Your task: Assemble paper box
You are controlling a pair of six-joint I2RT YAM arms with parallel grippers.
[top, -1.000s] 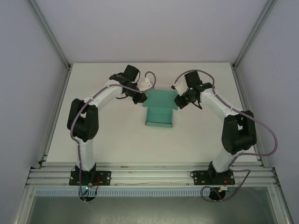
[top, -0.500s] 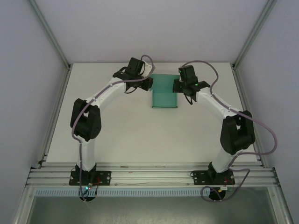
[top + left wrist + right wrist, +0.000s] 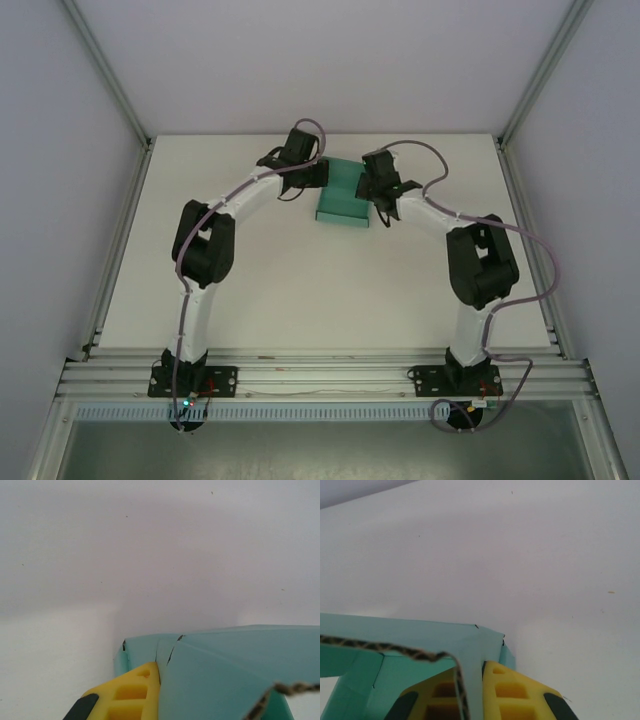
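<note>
Paper box [image 3: 343, 200] of teal-green card sits at the far middle of the white table [image 3: 250, 290], pinched from both sides by the two robot arms. The left gripper [image 3: 318, 177] meets its left edge and the right gripper [image 3: 374, 188] its right edge. From overhead, the dark wrist housings cover both points of contact and the far corners of the card.

In the right wrist view, two yellow fingers [image 3: 514, 694] are clamped tight on a thin upright wall of the card. In the left wrist view, one yellow finger [image 3: 131, 694] presses against a creased corner and its partner is hidden behind a teal panel, the jaws drawn narrow on that wall.

A blurred corrugated card edge cuts across the foreground. Whether the flaps are tucked in cannot be made out.
</note>
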